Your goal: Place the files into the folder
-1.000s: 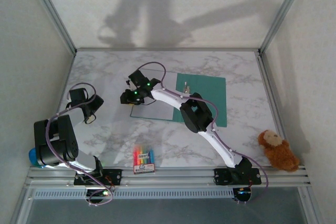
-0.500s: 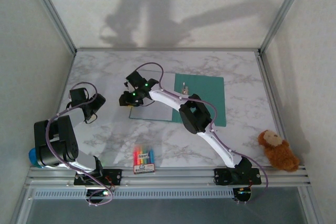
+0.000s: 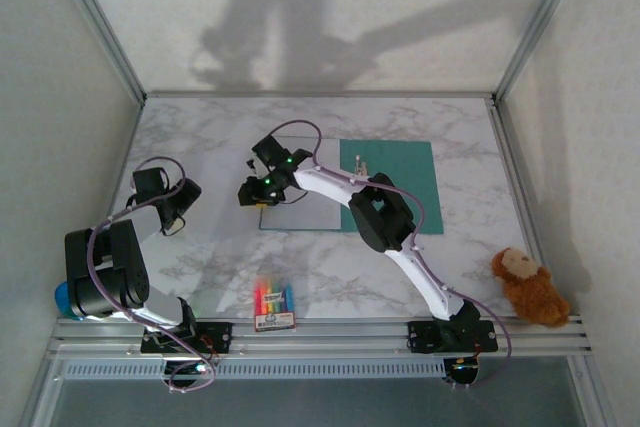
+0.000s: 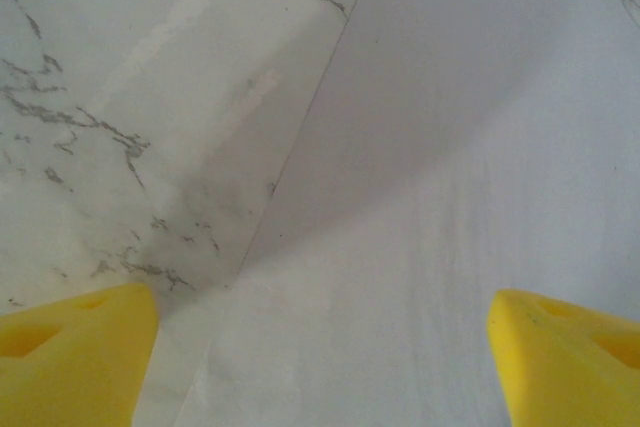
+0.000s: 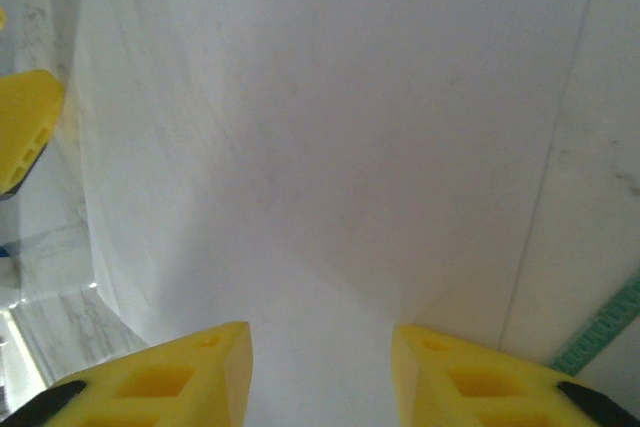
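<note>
Table: marble top w/ pale walls on three sides; everything below lay on it.
Folder: teal, flat on the right-centre of the table. One panel lay bare w/ nothing on it except a small pale mark near its far left corner, too small to tell. In the R wrist view only a thin teal edge showed at bottom right.
Files: pale sheets, flat, directly left of the bare teal panel and touching its left edge. Whether a second teal panel lay under them I could not tell. In the R wrist view the white paper took most of the picture, w/ a second pale edge beside it toward the teal.
R arm: stretched from its base at the near edge, diagonally to the far left, elbow over the folder's near left corner, wrist over the sheets.
L arm: folded back on itself at the left side, its gripper right at the edge of a white sheet.
R gripper: at the left edge of the sheets, pointing down; in the wrist view the yellow fingers stood partly apart, paper visible in the gap, nothing clamped.
L gripper: low over the edge of a white sheet; in its wrist view the fingers stood wide apart, holding nothing.
Toy bear: brown, near right corner.
Crayon box: near edge, btw. the two bases.
</note>
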